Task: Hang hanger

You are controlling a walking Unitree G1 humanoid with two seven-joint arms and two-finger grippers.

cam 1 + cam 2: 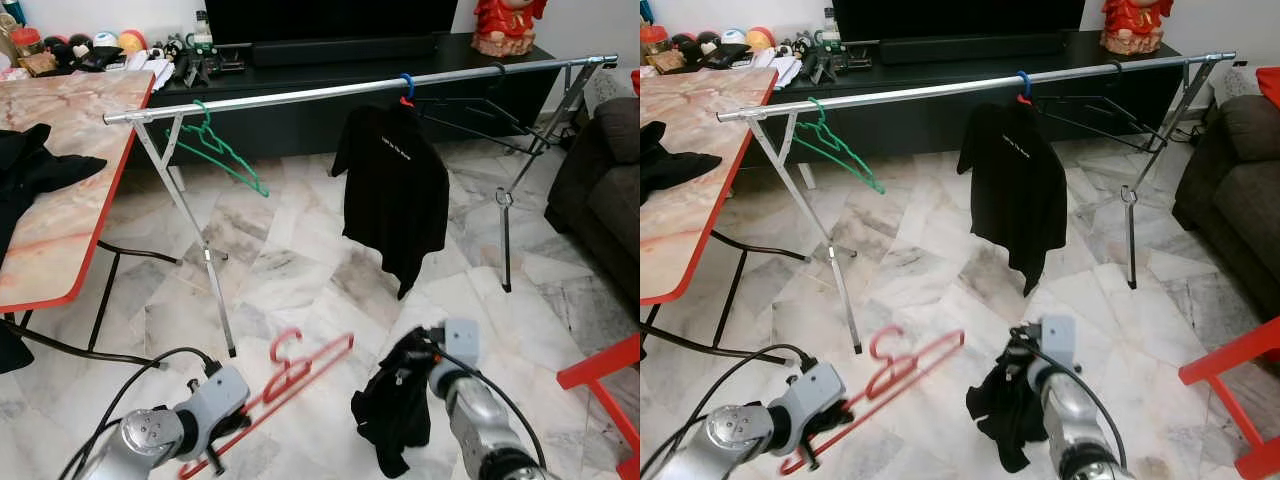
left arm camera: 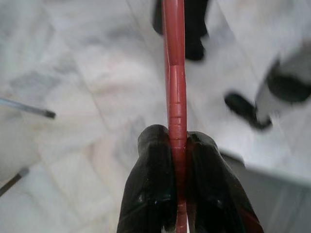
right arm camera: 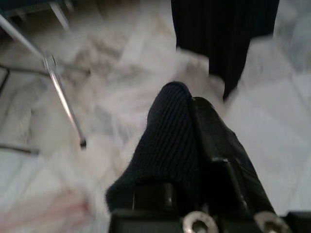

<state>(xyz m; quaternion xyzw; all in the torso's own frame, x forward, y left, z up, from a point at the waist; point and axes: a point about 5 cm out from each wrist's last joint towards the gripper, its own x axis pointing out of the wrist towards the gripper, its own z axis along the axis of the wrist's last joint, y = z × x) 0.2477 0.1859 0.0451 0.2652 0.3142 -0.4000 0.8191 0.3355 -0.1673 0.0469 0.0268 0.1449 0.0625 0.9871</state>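
1. My left gripper (image 2: 177, 145) has its fingers pinched tight on the bar of the red hanger (image 1: 300, 375), gripping it near one end, low down over the marble floor (image 1: 290, 260) and well short of the drying rack rail (image 1: 300, 95).

2. My right gripper (image 3: 194, 126) is closed on a bunch of black garment (image 1: 395, 405), which hangs in a crumpled clump below the wrist, near the floor.

3. On the rail, a black T-shirt (image 1: 395, 190) hangs from a hanger with a blue hook (image 1: 407, 85). An empty green hanger (image 1: 215, 145) sits near the left end, and dark empty hangers (image 1: 470, 115) sit toward the right.

4. Risk: I hold the red hanger far from its hook, so I expect the long end to swing or twist in my fingers as I lift. That could make the hook miss the rail.

5. Risk: the garment is bunched, not spread, so threading the hanger into it may snag or drag cloth on the floor.

6. Risk: bumping the rack's thin folding legs (image 1: 200, 240) could shift the whole rail; the red-edged marble tabletop (image 1: 70, 170) crowds the left side.

7. Writing: small pale print on the hung T-shirt's chest is too small for me to read. No brand is legible elsewhere.
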